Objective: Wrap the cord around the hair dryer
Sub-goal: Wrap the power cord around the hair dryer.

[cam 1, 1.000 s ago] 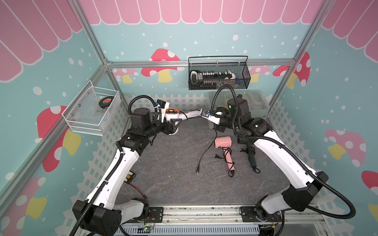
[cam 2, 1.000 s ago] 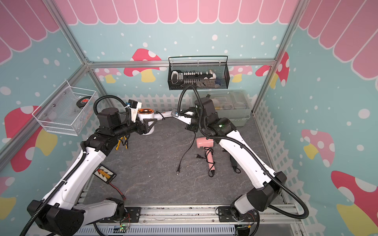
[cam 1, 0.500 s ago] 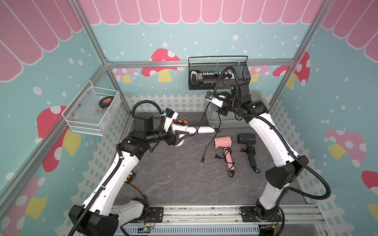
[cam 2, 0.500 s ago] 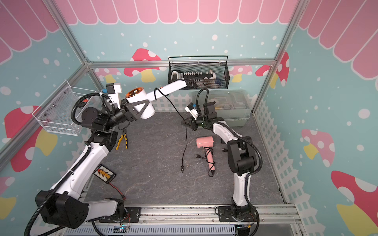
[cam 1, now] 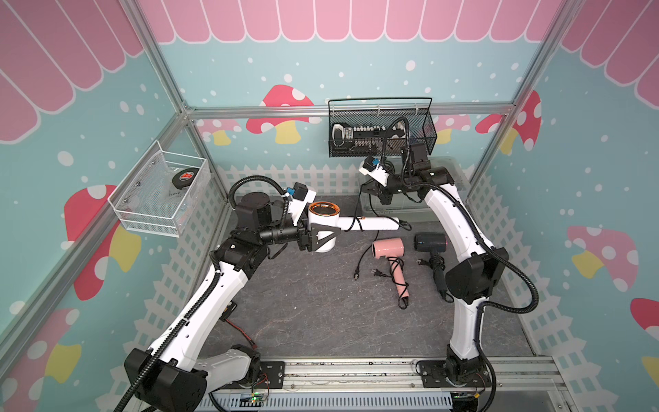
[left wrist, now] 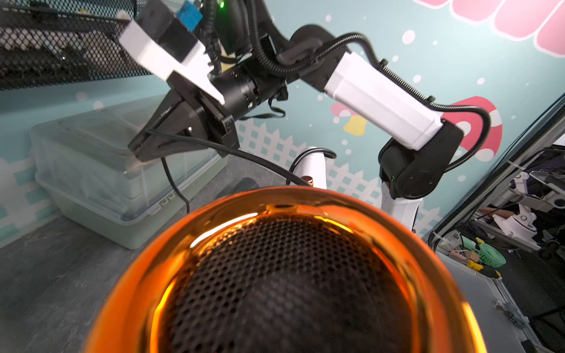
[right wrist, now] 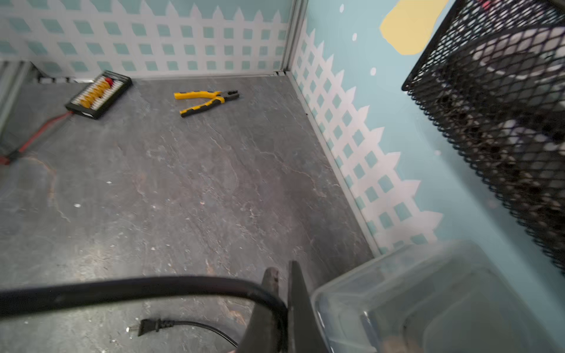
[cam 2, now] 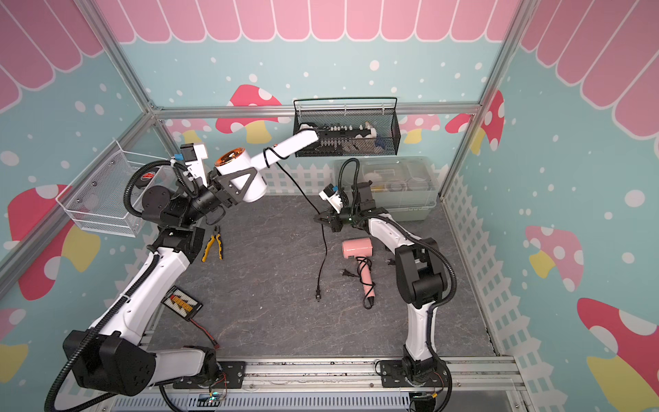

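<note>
The left fingers (cam 1: 313, 238) clasp the white hair dryer (cam 1: 322, 221) by its barrel, lifted above the counter's (cam 1: 303, 321) far left side, while the right fingers (left wrist: 174, 122) pinch its black cord (right wrist: 153, 284) tight.

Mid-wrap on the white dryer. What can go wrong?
The right gripper pinches the cord only at its tips; tension may pull it free.
The plug lies near the pink hair dryer and might snag it.
The left gripper holds the white hair dryer by its barrel; the lone loop on its handle could slide off.
</note>
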`<move>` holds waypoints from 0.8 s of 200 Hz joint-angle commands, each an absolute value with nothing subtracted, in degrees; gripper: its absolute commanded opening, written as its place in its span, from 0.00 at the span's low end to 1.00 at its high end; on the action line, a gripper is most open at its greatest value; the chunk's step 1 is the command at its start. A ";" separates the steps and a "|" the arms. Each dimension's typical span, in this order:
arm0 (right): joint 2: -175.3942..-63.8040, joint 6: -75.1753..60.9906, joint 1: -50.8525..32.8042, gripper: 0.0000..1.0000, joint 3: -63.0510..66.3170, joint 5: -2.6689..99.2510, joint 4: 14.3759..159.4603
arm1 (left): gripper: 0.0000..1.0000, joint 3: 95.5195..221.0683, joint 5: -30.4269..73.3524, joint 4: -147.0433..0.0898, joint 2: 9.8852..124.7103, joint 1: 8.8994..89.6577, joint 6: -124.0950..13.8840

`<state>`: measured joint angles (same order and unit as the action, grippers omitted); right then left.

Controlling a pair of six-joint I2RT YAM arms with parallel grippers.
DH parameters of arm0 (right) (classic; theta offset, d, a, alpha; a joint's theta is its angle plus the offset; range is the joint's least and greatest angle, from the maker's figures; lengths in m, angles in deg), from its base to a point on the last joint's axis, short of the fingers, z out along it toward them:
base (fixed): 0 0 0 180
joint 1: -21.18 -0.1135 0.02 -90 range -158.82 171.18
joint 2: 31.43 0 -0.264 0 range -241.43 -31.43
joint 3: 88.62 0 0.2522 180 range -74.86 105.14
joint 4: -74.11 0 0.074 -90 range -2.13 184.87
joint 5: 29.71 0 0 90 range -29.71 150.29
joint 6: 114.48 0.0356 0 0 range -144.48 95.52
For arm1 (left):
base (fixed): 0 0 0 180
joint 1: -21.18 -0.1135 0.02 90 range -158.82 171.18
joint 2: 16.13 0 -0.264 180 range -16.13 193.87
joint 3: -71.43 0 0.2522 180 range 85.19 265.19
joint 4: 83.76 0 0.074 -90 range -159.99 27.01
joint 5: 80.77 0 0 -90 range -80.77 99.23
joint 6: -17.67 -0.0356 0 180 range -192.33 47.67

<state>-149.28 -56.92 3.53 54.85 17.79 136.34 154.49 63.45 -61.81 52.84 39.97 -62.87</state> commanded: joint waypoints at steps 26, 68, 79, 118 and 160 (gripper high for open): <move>-150.74 -45.89 3.99 0.00 49.14 4.26 129.29 | 0.00 151.83 67.97 -93.18 53.89 36.62 -44.68; -148.41 -35.59 4.61 0.09 39.48 1.19 115.03 | 0.00 152.57 65.40 -101.77 54.18 34.33 -38.44; -148.28 -33.63 4.65 0.11 37.88 0.58 112.39 | 0.00 153.02 64.47 -102.94 54.30 33.94 -37.75; -146.51 -28.57 4.65 0.11 29.17 0.14 103.20 | 0.00 155.68 62.49 -106.23 55.52 32.36 -35.24; -144.50 -27.20 4.65 0.11 21.67 0.71 98.16 | 0.00 157.23 61.53 -109.10 56.24 30.69 -32.85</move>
